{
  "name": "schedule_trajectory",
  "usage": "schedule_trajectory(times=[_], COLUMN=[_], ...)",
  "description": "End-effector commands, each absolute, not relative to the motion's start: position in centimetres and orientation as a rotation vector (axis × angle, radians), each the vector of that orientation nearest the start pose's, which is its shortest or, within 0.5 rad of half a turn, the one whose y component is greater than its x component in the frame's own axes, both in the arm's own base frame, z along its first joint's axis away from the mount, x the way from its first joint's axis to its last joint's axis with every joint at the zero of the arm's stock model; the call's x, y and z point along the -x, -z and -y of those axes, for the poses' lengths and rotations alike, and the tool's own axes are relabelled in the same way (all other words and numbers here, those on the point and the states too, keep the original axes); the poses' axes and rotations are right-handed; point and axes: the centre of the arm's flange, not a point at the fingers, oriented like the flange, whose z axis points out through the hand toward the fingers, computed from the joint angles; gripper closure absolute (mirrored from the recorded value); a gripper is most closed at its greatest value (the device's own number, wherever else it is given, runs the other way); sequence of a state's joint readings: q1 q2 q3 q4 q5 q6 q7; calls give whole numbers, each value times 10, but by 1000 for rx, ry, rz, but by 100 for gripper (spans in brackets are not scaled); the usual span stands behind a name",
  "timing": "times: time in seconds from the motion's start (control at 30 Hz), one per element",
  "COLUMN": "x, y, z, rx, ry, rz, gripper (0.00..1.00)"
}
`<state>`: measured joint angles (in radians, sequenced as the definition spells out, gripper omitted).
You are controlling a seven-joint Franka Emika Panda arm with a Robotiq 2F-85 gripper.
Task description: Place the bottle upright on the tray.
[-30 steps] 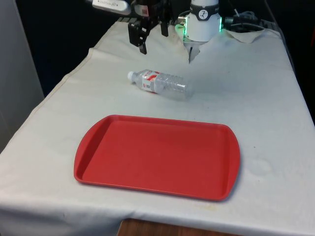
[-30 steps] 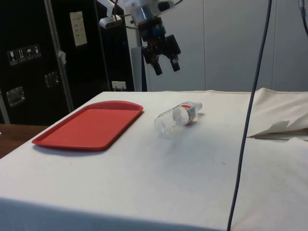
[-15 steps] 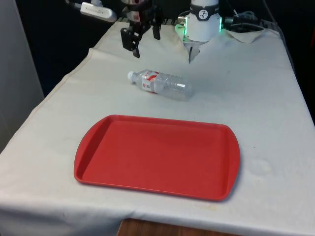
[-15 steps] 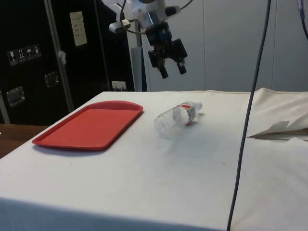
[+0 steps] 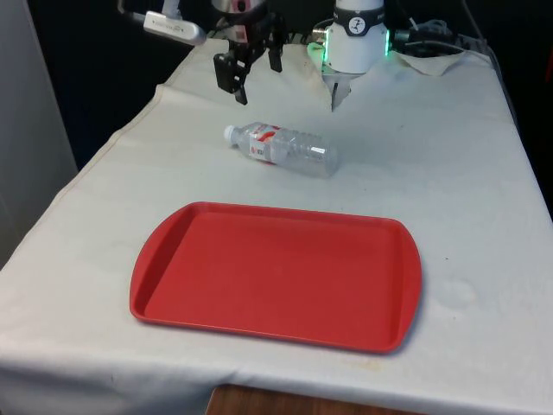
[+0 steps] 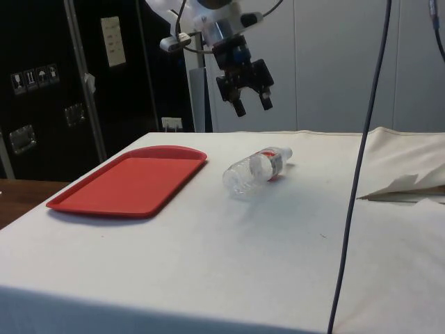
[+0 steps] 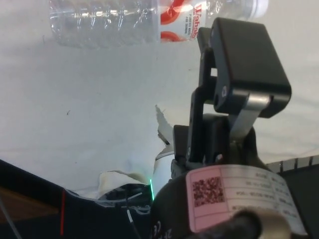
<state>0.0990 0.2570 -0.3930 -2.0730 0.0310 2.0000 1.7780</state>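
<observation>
Clear bottle, red-white label, white cap; red tray; white cloth.

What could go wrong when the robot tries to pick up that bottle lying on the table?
The bottle is round and lies on its side, so it might roll away if a finger bumps it. It is clear thin plastic, so a hard squeeze might crush it or let it slip. The open gripper hangs above, near the cap end; standing the bottle up on the red tray could tip it.

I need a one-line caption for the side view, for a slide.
Open gripper hovers above a clear bottle lying on its side beside the red tray.
</observation>
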Motion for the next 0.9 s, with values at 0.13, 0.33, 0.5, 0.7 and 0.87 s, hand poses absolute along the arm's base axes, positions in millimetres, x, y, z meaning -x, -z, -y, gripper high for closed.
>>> schedule_trajectory(times=[0.13, 0.33, 0.5, 0.7, 0.87], x=[-522, -520, -515, -508, -503], y=[-289, -280, -273, -265, -258], z=[157, 161, 163, 164, 165], rx=[1713, 1737, 1749, 1750, 1751], ry=[-290, -274, -244, -203, -171], rz=[-2914, -2899, -2887, -2879, -2872], gripper=[0, 0, 0, 0, 0])
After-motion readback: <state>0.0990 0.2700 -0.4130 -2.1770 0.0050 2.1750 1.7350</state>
